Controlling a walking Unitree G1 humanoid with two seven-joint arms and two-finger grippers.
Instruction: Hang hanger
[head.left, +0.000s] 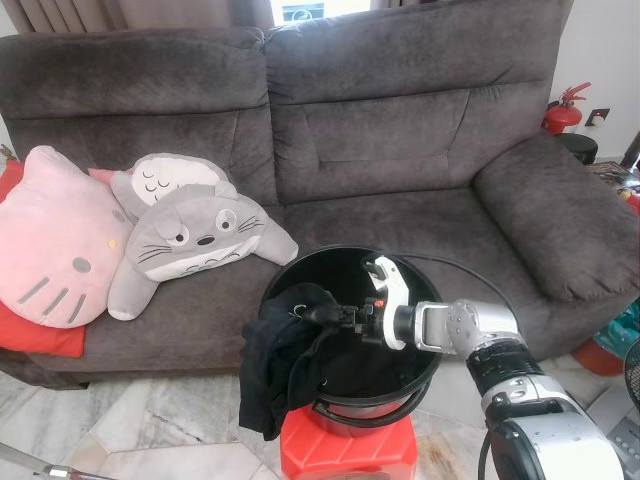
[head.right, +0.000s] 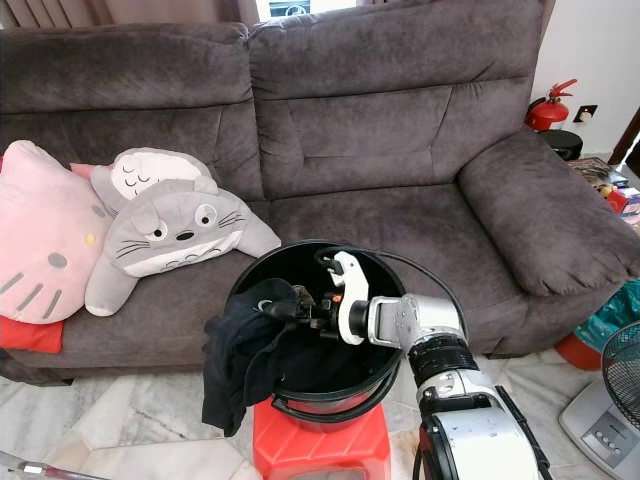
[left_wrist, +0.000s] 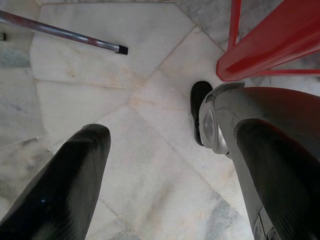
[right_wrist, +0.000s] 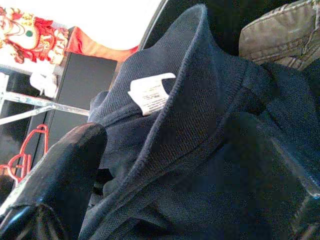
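Reaching into the bucket (head.left: 420, 280), the right gripper (head.left: 322, 317) sits at the collar of a dark shirt (head.left: 280, 370) that spills over the bucket's left rim. Right wrist view: one finger on either side of the collar fold, white label (right_wrist: 150, 93) just above; apart, not yet pinched, as far as I can judge. Bucket stands on a red stool (head.left: 345, 450) in front of the sofa (head.left: 400, 150). Left gripper (left_wrist: 165, 190) hangs idle over the floor, fingers (left_wrist: 60, 185) apart.

Hanger: thin red wire shapes (right_wrist: 22, 150) at the edge of the right wrist view could be hangers, can't confirm. No hanger visible in the shirt either.

Risks:
- Shirt is half out already. A pull toward the left drags it off the rim onto the floor.
- Closing on a single layer of collar means a weak grip, fabric slips on lift.
- Fabric snagging on the rim could tip the bucket off the stool.
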